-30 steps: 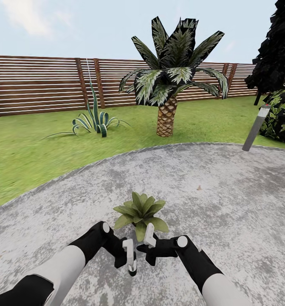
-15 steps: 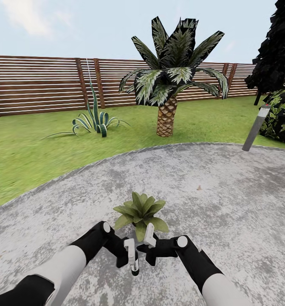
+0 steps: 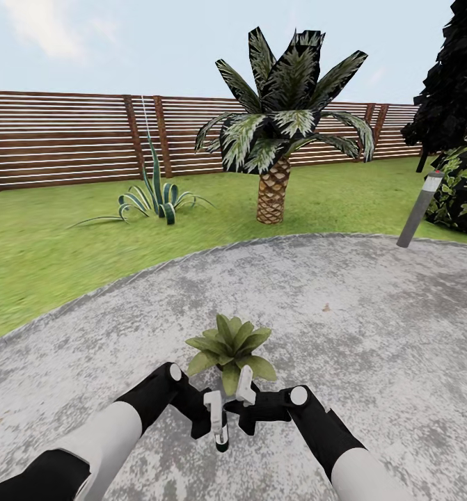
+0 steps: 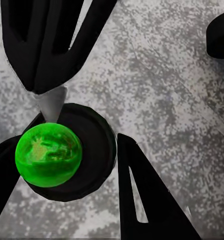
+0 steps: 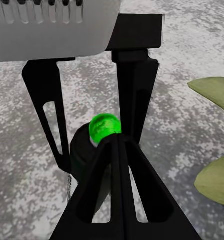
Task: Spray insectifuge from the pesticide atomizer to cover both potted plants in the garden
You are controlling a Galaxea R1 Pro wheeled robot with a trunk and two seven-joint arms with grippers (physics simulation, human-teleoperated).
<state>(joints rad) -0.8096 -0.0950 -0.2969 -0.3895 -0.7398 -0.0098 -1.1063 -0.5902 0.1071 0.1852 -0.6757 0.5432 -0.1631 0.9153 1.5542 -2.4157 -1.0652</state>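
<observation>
The robot's left tool (image 3: 218, 426) pinched the pesticide atomizer (image 4: 87, 165) low over the near part of the grey stone patio (image 3: 344, 313), just in front of 1 potted plant (image 3: 230, 346). In the left wrist view, its 2 dark fingers (image 4: 142, 200) stood on opposite sides of the bottle's round dark body and appeared to touch it. The glossy green cap (image 4: 48, 155) faced the camera. The right tool (image 3: 244, 391) hovered just beside the left one, its 2 fingers pressed together to a point and holding nothing. In the right wrist view, that point sat next to the green cap. 2 broad leaves of the rosette (image 5: 214, 90) reached in from the plant's side. It could not be told whether the bottle's base rested on the stone or hung free.

The bottle looked slim, rigid and light. Its smooth, round wall and shiny cap seemed likely to let it twist or slide in a loose pinch. The firmest hold appeared to be across the middle of the body, below the cap, leaving the spray head free to face the leaves. The plant's soft leaves would probably bend if brushed by either arm.

Beyond the patio lay lawn (image 3: 45, 250), a striped agave (image 3: 156, 198), a palm (image 3: 282, 139) and a slatted fence (image 3: 59, 139).
</observation>
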